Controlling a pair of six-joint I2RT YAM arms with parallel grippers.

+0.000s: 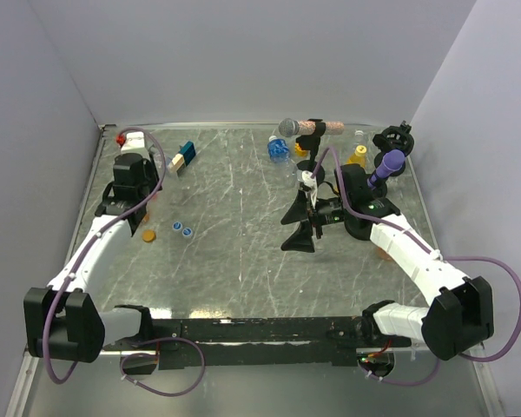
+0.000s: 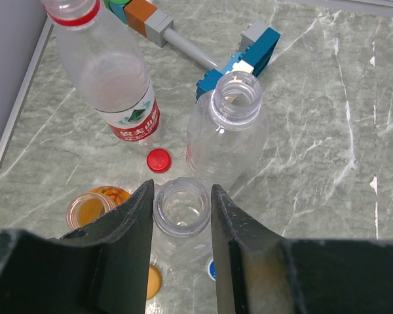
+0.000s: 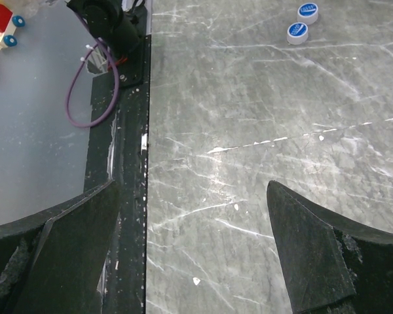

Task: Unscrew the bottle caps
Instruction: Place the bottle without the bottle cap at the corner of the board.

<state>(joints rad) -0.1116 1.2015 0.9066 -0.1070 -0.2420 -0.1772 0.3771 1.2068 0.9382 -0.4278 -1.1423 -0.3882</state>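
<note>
Left claw [image 2: 181, 190] clamped on the neck of an uncapped clear bottle [image 2: 181, 222] at the surface's [image 2: 327, 131] far left, loose red cap [image 2: 159, 160] just beyond it, right claw [image 3: 193, 216] spread wide and empty, two blue caps [image 3: 297, 33] lying well apart from it

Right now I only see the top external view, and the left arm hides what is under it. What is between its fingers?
Observer: The left gripper flanks the open neck of a clear bottle. I cannot tell whether it actually grips the neck.
Operator: Is any other bottle open there?
Observer: Yes, a second clear bottle just beyond it is uncapped too.
Operator: Any loose caps near them?
Observer: A red cap lies loose on the table, to the left of that second bottle in the wrist view.
</note>
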